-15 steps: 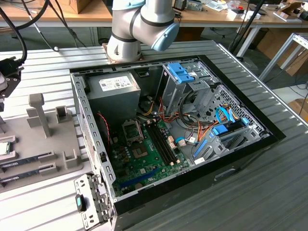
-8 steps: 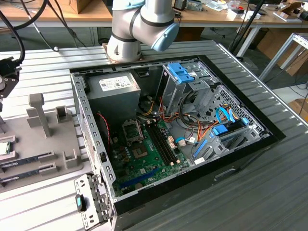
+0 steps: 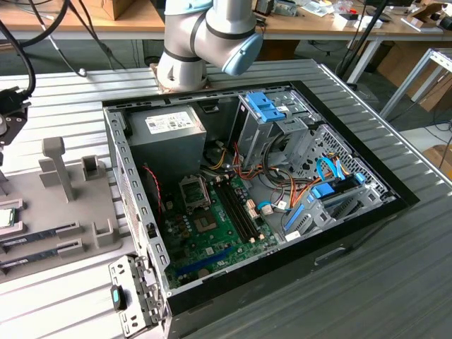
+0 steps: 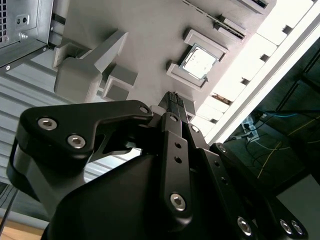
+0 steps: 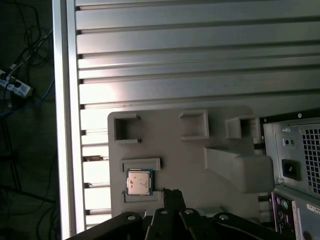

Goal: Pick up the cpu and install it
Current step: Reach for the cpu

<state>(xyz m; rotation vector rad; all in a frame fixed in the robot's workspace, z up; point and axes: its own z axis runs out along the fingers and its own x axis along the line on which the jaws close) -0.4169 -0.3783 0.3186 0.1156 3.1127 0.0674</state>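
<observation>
**Fingers closed over the tray, cpu in its holder just beside them**

The cpu (image 5: 138, 181) lies flat, metal top upward, in a shallow framed seat on the grey tray (image 5: 165, 155). The tray rests on the ribbed tabletop (image 5: 200, 60) beside the open computer case (image 3: 212, 141). The chip's seat is near the tray edge that faces the tabletop's outer rail, on the side away from the case. In the exterior view the chip is at that view's far left, with the dark memory sticks (image 3: 39, 233) in slots near it on the same tray.

The fingers (image 5: 169, 196) are pressed together with nothing between them. They hang above bare tray, not above the chip. In both wrist views the tips stand apart from the cpu, which lies just off to their side, toward the rail and away from the case. The chip is square (so it has no long axis to line up with), and its sides run parallel to the tray's edges. As I judge it, what matters here is that sideways offset, and the fingers would need to be parted before they could close on the chip.

Inside the case, the socket (image 3: 194, 191) on the green board looks unfilled, so the cpu is neither lifted nor installed.
</observation>
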